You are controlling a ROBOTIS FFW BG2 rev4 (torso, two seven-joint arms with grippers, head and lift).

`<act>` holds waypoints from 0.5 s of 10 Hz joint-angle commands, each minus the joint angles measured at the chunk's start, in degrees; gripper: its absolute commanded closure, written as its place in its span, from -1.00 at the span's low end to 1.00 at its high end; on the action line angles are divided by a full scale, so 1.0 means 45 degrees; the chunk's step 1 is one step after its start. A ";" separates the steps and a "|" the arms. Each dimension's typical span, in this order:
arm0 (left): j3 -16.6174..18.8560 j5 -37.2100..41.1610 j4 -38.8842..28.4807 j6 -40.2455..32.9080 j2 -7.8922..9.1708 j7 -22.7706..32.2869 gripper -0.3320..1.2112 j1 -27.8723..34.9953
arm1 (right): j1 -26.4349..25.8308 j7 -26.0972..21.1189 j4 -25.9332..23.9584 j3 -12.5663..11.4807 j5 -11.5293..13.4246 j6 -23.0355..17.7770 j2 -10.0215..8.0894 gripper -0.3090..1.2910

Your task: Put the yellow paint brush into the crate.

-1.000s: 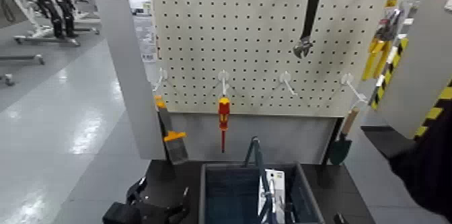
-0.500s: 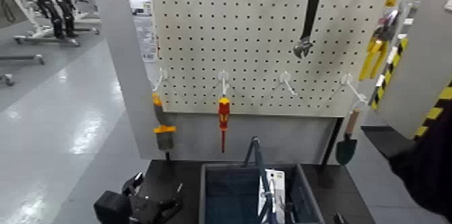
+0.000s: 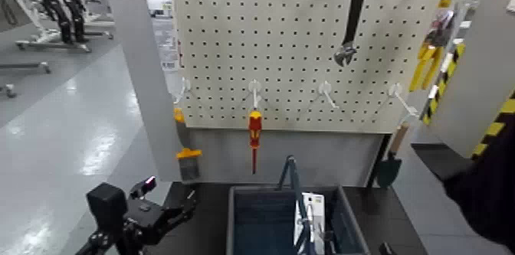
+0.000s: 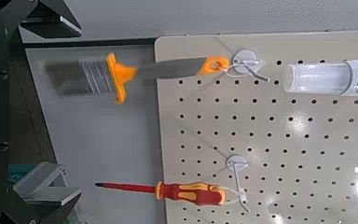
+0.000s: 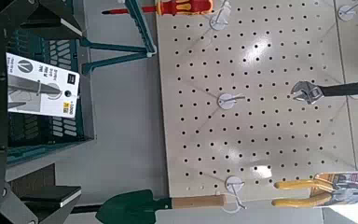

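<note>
The yellow paint brush (image 3: 185, 145) hangs bristles down from a hook at the left end of the pegboard; it also shows in the left wrist view (image 4: 121, 75), slightly blurred. My left gripper (image 3: 178, 206) is open and empty, low at the left, below and left of the brush and apart from it; its fingers (image 4: 54, 15) frame the left wrist view. The dark grey-blue crate (image 3: 237, 220) stands below the pegboard at the centre with its folding handle raised. My right gripper (image 5: 65, 103) is open and empty, facing the crate (image 5: 37, 42) and the pegboard.
A red-and-yellow screwdriver (image 3: 254, 132), a black wrench (image 3: 351, 24) and a green trowel (image 3: 389, 165) hang on the pegboard (image 3: 306, 51). A white packaged item (image 3: 309, 216) lies in the crate. A grey post (image 3: 145, 82) stands left of the brush.
My left gripper has drawn back to the left from beneath the brush. The brush has swung on its hook and now hangs nearly straight.
</note>
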 commanded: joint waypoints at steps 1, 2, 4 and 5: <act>0.0228 0.0230 -0.0038 0.0980 0.0406 -0.0743 -0.42 -0.0577 | 0.0000 0.0017 0.0000 0.0000 0.0000 0.0020 0.0000 -0.45; 0.0306 0.0426 0.0021 0.1566 0.0602 -0.1329 -0.42 -0.0889 | 0.0000 0.0017 0.0000 0.0020 0.0000 0.0039 0.0000 -0.45; 0.0228 0.0777 0.0626 0.2074 0.1207 -0.2090 -0.43 -0.1749 | -0.0019 0.0017 0.0000 0.0059 -0.0020 0.0078 -0.0020 -0.45; 0.0091 0.1109 0.1153 0.2113 0.1481 -0.2520 -0.43 -0.2237 | -0.0039 0.0017 0.0000 0.0059 -0.0020 0.0078 -0.0039 -0.45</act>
